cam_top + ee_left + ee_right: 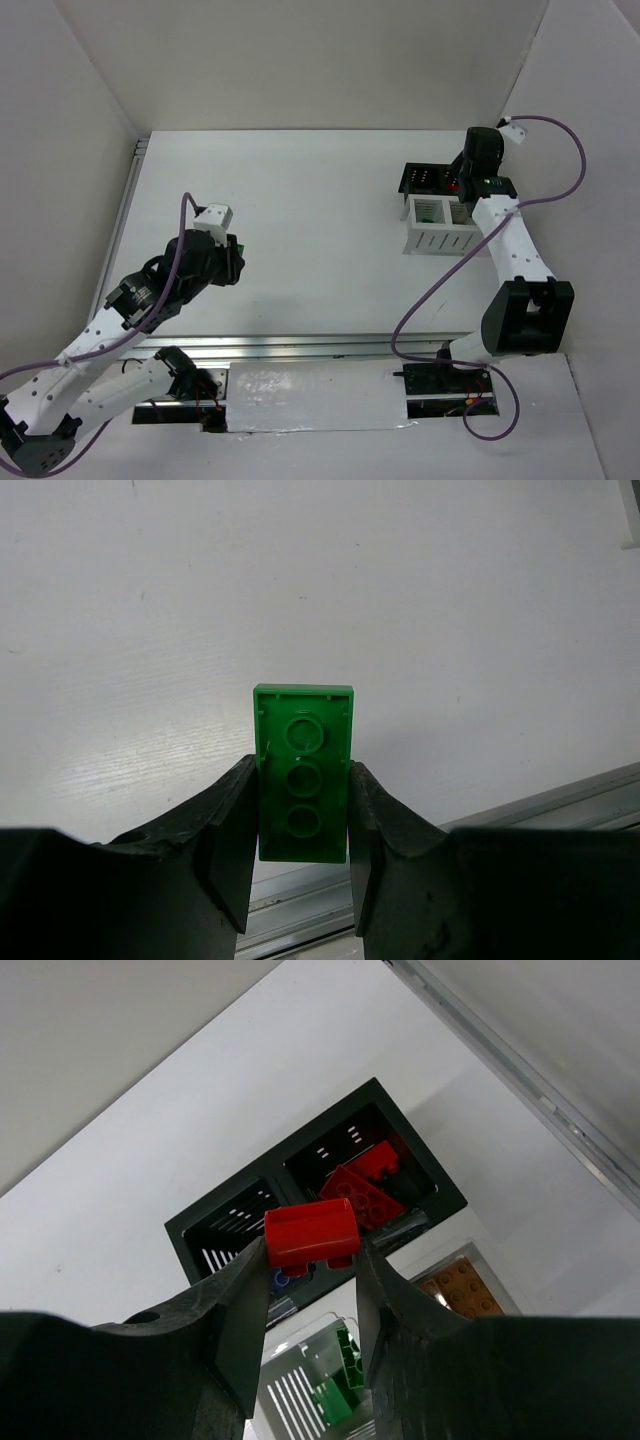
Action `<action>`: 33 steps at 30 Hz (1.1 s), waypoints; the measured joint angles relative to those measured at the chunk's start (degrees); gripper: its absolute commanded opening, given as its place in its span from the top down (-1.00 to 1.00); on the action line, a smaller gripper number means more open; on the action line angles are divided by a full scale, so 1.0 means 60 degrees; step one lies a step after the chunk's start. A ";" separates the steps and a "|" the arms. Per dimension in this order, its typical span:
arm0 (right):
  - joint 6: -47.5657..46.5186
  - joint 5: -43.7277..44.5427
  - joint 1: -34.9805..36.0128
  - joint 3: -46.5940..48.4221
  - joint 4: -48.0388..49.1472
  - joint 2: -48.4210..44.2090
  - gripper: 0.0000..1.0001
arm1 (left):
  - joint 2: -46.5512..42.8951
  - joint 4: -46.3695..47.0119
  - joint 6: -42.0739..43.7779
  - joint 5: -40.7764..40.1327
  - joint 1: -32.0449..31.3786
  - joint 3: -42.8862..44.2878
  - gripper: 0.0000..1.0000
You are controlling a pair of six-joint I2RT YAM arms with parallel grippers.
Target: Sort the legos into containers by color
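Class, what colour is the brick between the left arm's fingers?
The brick is green; the left wrist view shows it best.

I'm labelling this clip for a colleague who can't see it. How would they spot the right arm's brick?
Find the black container at the far right of the table, beyond the white container. Over it, the right gripper pinches a red brick. Unlike the other red bricks, lying in the bin, it is held in the air.

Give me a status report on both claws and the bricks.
Left claw shut on green brick, over table. Right claw shut on red brick over black bin. Nothing seen blocking.
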 measured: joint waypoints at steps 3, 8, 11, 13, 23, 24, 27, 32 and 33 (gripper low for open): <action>0.0000 -0.0062 0.0000 -0.0004 0.0007 0.0000 1.00 | 0.0055 0.0004 -0.0004 -0.0011 0.0000 0.0000 1.00; 0.0000 -0.0120 0.0000 -0.0044 0.0058 0.0000 1.00 | 0.0106 0.0000 -0.0004 -0.0033 0.0000 0.0000 1.00; -0.0004 -0.0295 0.0000 -0.0124 0.0084 0.0000 1.00 | 0.0135 0.0004 -0.0004 -0.0036 0.0000 0.0000 1.00; -0.0007 -0.0401 0.0000 -0.0175 0.0087 0.0000 1.00 | 0.0138 0.0000 -0.0004 -0.0036 0.0000 0.0000 1.00; -0.0331 -0.1854 0.0004 -0.0208 0.0127 0.0000 1.00 | 0.0248 0.0004 0.0000 -0.0029 0.0066 0.0000 1.00; -0.0350 -0.1927 0.0004 -0.0208 0.0124 0.0004 1.00 | 0.0248 0.0004 0.0000 -0.0029 0.0066 0.0000 1.00; -0.0368 -0.2069 0.0004 -0.0208 0.0127 0.0004 1.00 | 0.0251 0.0004 0.0000 -0.0025 0.0069 0.0000 1.00; -0.0390 -0.2146 0.0004 -0.0208 0.0124 0.0022 1.00 | 0.0251 0.0004 0.0000 -0.0025 0.0113 0.0000 1.00; -0.0390 -0.2116 0.0004 -0.0208 0.0124 0.0033 1.00 | 0.0251 0.0004 0.0000 -0.0025 0.0117 0.0000 1.00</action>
